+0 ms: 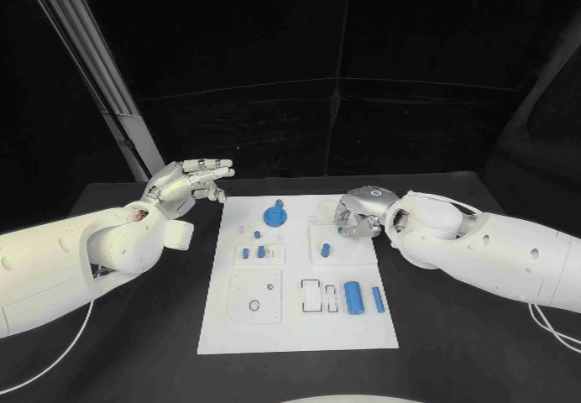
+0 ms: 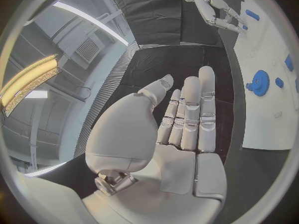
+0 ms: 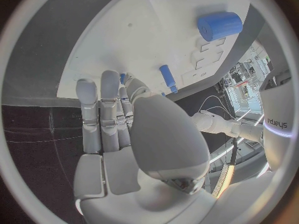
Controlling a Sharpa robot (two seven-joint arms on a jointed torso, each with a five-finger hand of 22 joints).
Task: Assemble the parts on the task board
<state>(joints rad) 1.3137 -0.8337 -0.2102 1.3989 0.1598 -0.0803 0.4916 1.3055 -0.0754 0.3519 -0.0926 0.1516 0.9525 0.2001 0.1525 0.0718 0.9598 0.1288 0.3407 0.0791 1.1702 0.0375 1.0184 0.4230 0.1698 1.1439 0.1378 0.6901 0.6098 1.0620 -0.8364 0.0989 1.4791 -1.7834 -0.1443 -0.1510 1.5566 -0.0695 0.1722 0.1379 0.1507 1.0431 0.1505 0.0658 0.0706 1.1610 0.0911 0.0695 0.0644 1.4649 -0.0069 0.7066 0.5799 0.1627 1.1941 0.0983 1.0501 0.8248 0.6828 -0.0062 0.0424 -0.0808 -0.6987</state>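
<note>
The task board (image 1: 298,323) lies flat in the middle of the black table (image 1: 460,361), long side running away from me. On it I see a blue gear (image 1: 274,216) at the far end, a small blue peg (image 1: 326,248) right of centre, two smaller blue pieces (image 1: 252,252) in a square recess left of centre, and a thick blue cylinder (image 1: 353,297) with a thinner blue bar (image 1: 378,299) beside it at the near right.

My right hand (image 1: 361,210) hovers over the far right part of the board, close to the peg. In the right wrist view its fingers (image 3: 99,109) lie straight and side by side, with a small blue piece between thumb and fingertips — I cannot tell whether the tips touch the board.

My left hand (image 1: 189,185) sits off the board's far left corner, raised, fingers (image 2: 193,109) straight and close together, empty.

Risks from here, as I judge them:
- The right hand is close to the peg; a descent could knock the peg over or roll it off its seat.
- A sideways sweep could catch the gear just beside it.
- The cylinder lies on its side — a nudge to the board may set it rolling.
</note>
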